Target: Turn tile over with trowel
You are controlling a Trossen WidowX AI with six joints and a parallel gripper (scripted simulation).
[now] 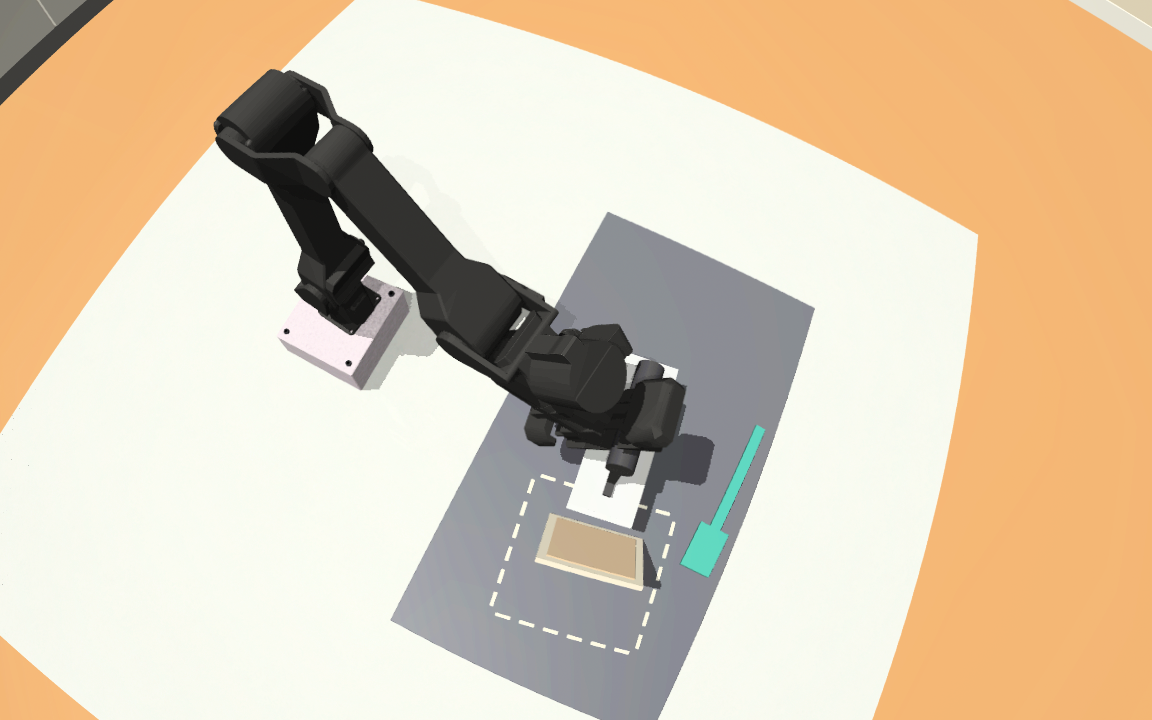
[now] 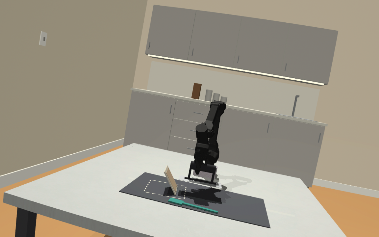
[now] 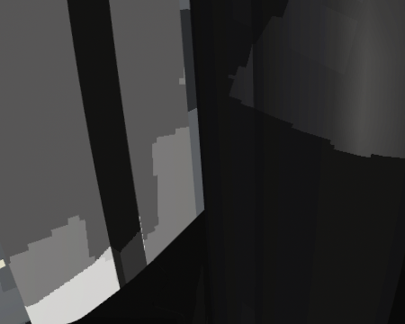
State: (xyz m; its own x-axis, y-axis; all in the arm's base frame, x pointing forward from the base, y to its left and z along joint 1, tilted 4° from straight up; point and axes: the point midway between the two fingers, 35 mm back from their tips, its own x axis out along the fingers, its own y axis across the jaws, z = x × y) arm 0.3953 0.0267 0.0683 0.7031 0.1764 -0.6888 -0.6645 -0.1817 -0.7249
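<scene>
The tile (image 1: 593, 548) (image 2: 170, 178) stands on its lower edge inside the dashed outline (image 1: 500, 615) (image 2: 146, 191), tipped past upright and leaning away from the trowel. Its tan back face shows; the marked face is turned away and hidden. My gripper (image 1: 625, 429) (image 2: 204, 166) is shut on the handle of the small trowel (image 1: 587, 494) (image 2: 199, 180), which has a white blade and a dark frame. The blade is low over the mat, its front edge near the tile's lower edge; I cannot tell if they touch. In the wrist view the blade (image 3: 31, 135) shows beside a large dark shape.
The dark grey mat (image 1: 687, 286) (image 2: 243, 209) lies on the white table (image 1: 875, 358) (image 2: 67, 188). A teal tool with a flat square head and long handle (image 1: 737, 479) (image 2: 199, 207) lies on the mat beside the outline. The arm's pinkish base block (image 1: 316, 344) is behind.
</scene>
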